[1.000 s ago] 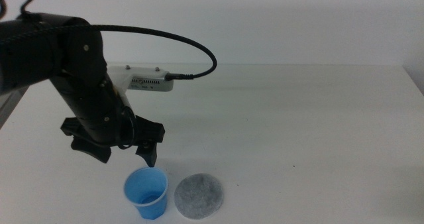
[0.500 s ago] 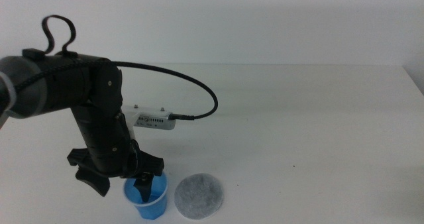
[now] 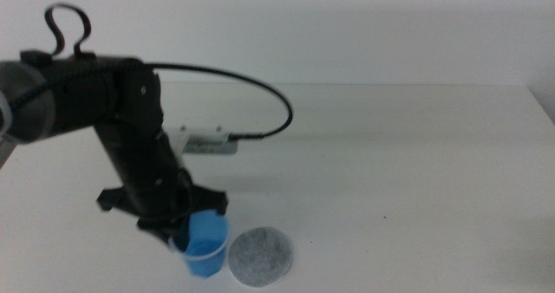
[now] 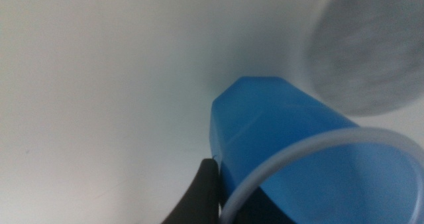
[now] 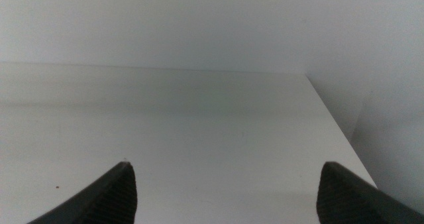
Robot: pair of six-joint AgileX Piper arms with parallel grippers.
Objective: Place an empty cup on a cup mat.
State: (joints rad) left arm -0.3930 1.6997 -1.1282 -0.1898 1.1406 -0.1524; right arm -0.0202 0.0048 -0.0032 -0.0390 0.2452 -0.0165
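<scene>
The light-blue cup (image 3: 209,240) is held just off the table near its front edge, just left of the round speckled grey cup mat (image 3: 260,256), and leans slightly. My left gripper (image 3: 186,235) is down at the cup's left rim and shut on its wall. In the left wrist view one dark jaw presses the outside of the cup (image 4: 278,134); the other jaw is hidden inside it. The mat (image 4: 371,52) lies just right of the cup, bare. My right gripper (image 5: 225,184) is open and empty over bare table, out of the middle view.
A white box (image 3: 206,144) with a black cable (image 3: 269,89) looping from it is carried on the left arm, behind the cup. The table's far edge meets a white wall. The table's right edge (image 5: 331,118) shows in the right wrist view.
My left arm came down from above the cup, put one jaw inside it and closed on its wall. The cup shifted a little toward the mat and now leans.
</scene>
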